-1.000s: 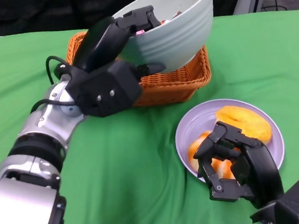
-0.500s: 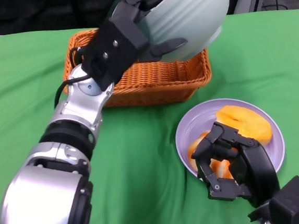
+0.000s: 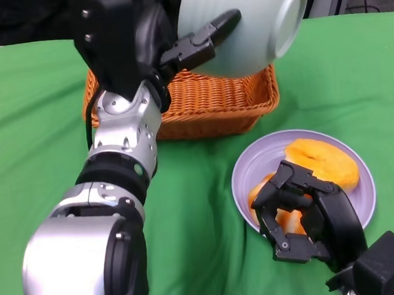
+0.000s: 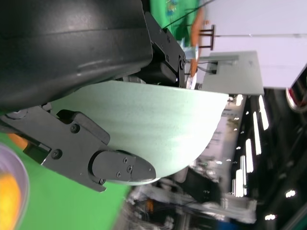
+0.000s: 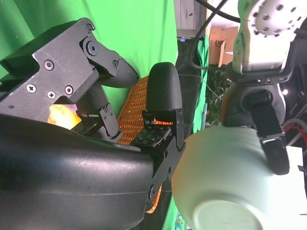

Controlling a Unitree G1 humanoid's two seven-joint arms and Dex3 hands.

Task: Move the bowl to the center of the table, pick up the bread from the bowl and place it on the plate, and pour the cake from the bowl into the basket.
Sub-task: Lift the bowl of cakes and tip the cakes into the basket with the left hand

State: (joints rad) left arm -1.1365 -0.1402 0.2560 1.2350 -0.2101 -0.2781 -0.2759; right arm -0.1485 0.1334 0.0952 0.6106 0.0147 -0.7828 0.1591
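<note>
The bowl [image 3: 252,25], gripped by the left hand [image 3: 166,36], has been tipped further over the basket [image 3: 210,105], base now outward.

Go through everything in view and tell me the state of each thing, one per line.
bowl: lifted over the basket, tipped far over, base facing the camera.
basket: upright on the table; contents hidden.
plate: flat on the table, holding bread.
bread: lying on the plate.
left hand: grips the bowl.
right hand: fingers curled, over the plate's near edge; any grip unclear.
</note>
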